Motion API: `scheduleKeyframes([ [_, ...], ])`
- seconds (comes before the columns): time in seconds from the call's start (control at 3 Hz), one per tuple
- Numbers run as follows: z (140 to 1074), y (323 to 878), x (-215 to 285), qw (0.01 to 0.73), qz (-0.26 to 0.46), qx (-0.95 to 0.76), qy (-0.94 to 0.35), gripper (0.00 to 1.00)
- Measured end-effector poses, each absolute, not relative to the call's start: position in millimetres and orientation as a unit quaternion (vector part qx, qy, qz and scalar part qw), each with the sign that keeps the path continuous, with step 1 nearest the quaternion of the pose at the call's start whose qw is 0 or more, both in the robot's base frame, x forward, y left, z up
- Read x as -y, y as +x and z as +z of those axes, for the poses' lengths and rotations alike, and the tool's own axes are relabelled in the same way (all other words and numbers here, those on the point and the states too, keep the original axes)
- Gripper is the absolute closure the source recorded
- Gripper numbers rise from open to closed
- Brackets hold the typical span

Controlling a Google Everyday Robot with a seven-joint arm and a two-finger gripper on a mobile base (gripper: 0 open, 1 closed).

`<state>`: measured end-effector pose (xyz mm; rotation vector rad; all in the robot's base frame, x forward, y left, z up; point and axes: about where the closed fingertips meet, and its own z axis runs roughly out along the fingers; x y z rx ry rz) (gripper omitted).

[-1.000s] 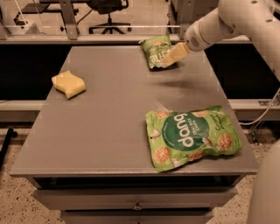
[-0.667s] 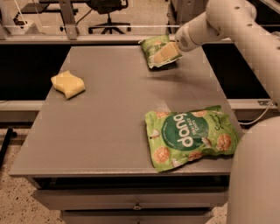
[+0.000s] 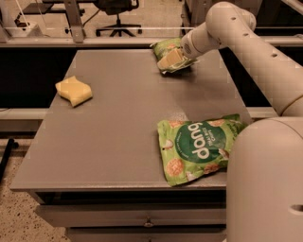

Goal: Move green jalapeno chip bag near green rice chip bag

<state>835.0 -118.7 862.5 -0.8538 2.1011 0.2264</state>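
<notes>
Bright green against the grey, the green rice chip bag (image 3: pixel 199 146) lies flat at the near right of the tabletop (image 3: pixel 118 137), its white "dang" lettering turned sideways and its near corner close to the front edge. Its right end is hidden behind the robot's white body (image 3: pixel 265 184), which fills the near right corner of the view. Below the front edge runs a drawer front (image 3: pixel 132 215) with a small knob. Further back, near the left edge, a yellow sponge (image 3: pixel 74 90) with a wavy outline rests alone, well apart from both bags. At the far edge, right of the middle, sits the green jalapeno chip bag (image 3: pixel 162 47), smaller and paler, far from the rice bag and almost straight behind it. The gripper (image 3: pixel 170 59) is right on this small bag, its pale end lying across the bag's front face, and the white arm (image 3: pixel 258 52) reaches to it from the right. Whether the gripper is open or clamped on the bag cannot be told from here. Beyond the tabletop, an office chair (image 3: pixel 117 12) stands on a speckled floor.
</notes>
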Motion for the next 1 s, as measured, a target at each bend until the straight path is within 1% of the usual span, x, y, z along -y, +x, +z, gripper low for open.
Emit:
scheduleKeyframes([
  [0.67, 864, 845, 124, 0.428, 0.088, -0.836, -0.332, 0.65],
  [1.0, 878, 833, 116, 0.431, 0.103, -0.821, -0.359, 0.88],
])
